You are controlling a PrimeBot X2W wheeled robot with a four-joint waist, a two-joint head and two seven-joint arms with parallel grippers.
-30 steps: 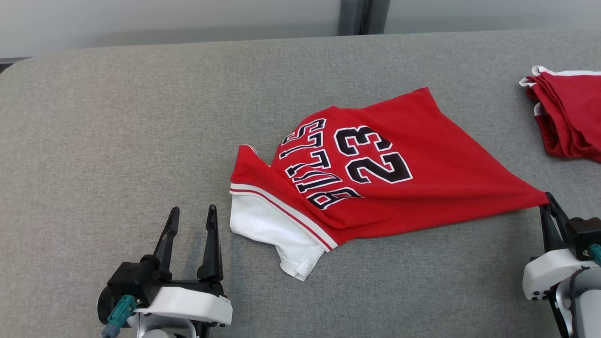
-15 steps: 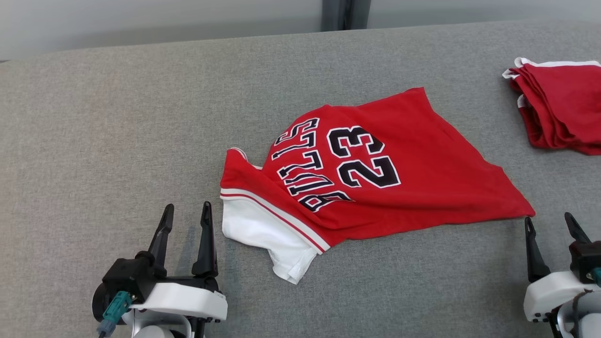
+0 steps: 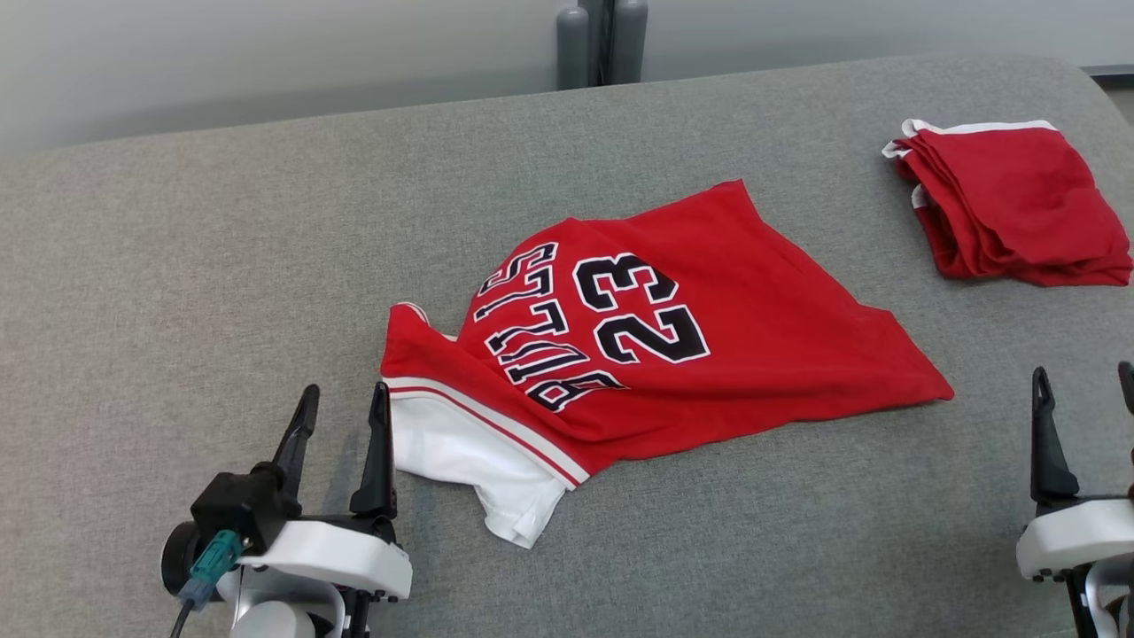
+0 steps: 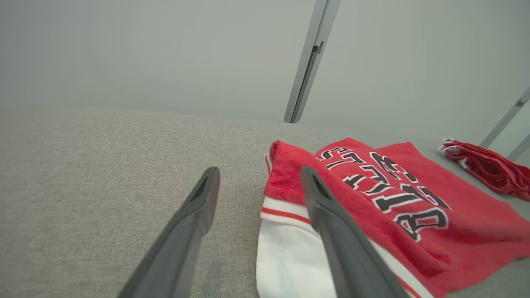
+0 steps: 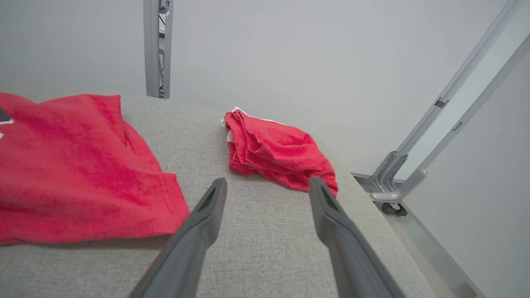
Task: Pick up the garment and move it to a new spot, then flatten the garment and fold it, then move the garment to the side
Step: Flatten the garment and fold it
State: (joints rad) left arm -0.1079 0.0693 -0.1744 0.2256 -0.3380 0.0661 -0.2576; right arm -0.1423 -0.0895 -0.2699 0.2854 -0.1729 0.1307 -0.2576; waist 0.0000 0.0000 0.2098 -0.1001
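A red jersey [image 3: 709, 354] printed "BULLS" and "23" lies rumpled mid-bench [image 3: 221, 266], its white sleeve [image 3: 443, 447] toward the near edge. The left gripper [image 3: 345, 390] is spread and empty beside the sleeve. The right gripper [image 3: 1083, 372] is likewise spread, holding nothing. Folded red garments [image 3: 1010, 199] sit at the far right corner.

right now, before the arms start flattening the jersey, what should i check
1. left gripper open and empty: ok.
2. right gripper open, empty, apart from the near corner of the jersey: ok.
3. left gripper clear of the fabric: cannot tell, one finger lines up with the white edge.
4. jersey lying flat: not ok, red layer folded over the white part, cloth creased.
5. folded red stack out of the way: ok, bare table lies between it and the jersey.
6. collar position: cannot tell, hidden in the folds.
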